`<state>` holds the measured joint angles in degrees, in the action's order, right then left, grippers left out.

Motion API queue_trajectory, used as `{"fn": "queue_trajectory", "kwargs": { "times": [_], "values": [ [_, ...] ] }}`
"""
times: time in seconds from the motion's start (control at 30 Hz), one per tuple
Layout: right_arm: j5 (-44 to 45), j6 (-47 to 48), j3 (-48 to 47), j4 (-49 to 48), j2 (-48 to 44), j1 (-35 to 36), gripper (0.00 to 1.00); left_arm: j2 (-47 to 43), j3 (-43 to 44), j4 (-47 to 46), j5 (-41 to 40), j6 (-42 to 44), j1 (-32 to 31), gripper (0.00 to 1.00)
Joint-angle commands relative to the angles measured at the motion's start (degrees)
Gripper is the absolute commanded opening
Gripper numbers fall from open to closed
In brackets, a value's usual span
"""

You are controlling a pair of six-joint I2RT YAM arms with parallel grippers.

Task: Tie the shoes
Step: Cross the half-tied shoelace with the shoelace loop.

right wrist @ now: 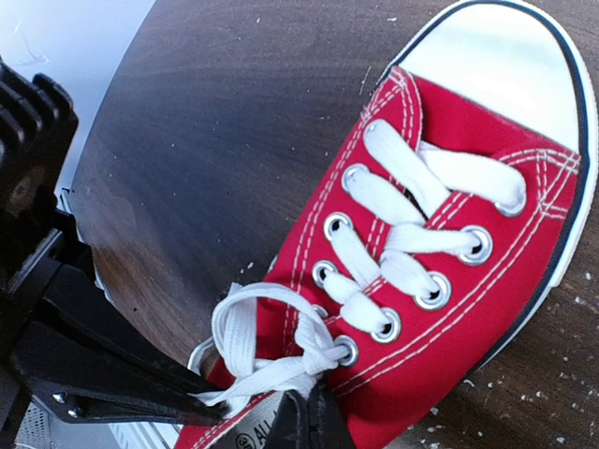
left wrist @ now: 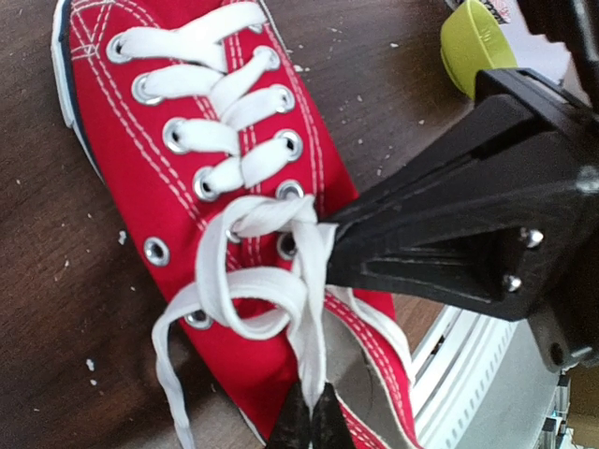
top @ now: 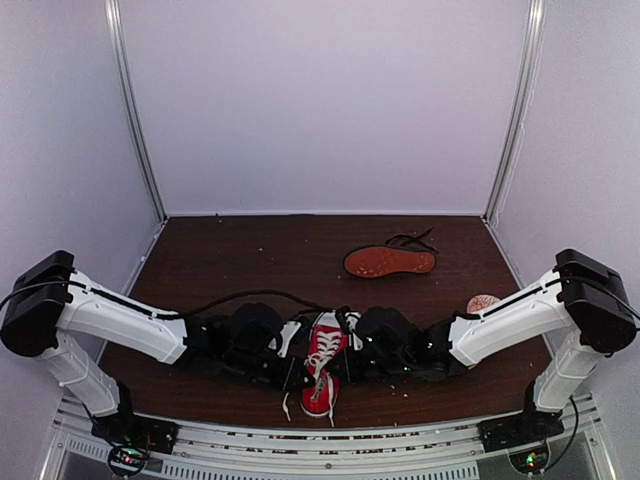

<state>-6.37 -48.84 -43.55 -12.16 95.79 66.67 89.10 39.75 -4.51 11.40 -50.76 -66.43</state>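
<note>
The dark wooden table carried both shoes. The left arm and right arm lay low along its near edge, reaching inward until they met at the middle. Between them sat the red sneaker, upright, heel at the near edge and white toe cap pointing toward the far edge. The black shoe lay sole-up toward the far right corner, well apart from the sneaker. The left gripper was pressed together, pinching the white lace below the top eyelets. The right gripper was likewise closed on that lace, just beside the crossed knot. Pale crumbs dotted the wood around the sneaker.
</note>
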Motion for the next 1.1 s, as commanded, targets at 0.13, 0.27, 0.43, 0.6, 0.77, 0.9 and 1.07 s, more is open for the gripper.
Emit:
{"fn": "queue_trajectory", "kwargs": {
  "times": [0.13, 0.27, 0.43, 0.6, 0.77, 0.9, 1.07],
  "values": [
    [0.2, 2.4, 0.5, -1.8, -2.0, -0.8, 0.00, 1.2, 2.9, 6.3, -3.6, 1.2, -0.3, 0.00],
    [-1.4, 3.2, 0.1, -2.6, -1.1, -0.8, 0.00, 0.6, 3.3, 7.4, -4.7, 1.2, -0.3, 0.00],
    [-3.9, 3.8, 0.3, -4.5, -0.7, -0.3, 0.00, -2.4, 3.4, 9.5, -8.4, 0.2, -0.2, 0.00],
    [-3.6, 5.5, 0.9, -4.9, -2.0, 0.7, 0.00, -4.4, 2.9, 9.7, -7.9, 0.5, 0.4, 0.02],
    [-2.2, 5.2, 1.7, -5.8, -2.9, 0.8, 0.00, -2.5, 3.4, 9.5, -5.4, 1.3, 0.5, 0.00],
    [-1.3, 5.7, 1.3, -5.8, -3.9, 0.8, 0.00, -0.9, 3.9, 9.6, -4.1, 1.9, 0.4, 0.00],
    [-0.8, 6.7, 0.4, -4.7, -4.1, 0.8, 0.00, 1.0, 5.1, 11.3, -4.0, 2.6, 0.4, 0.00]
  ]
}}
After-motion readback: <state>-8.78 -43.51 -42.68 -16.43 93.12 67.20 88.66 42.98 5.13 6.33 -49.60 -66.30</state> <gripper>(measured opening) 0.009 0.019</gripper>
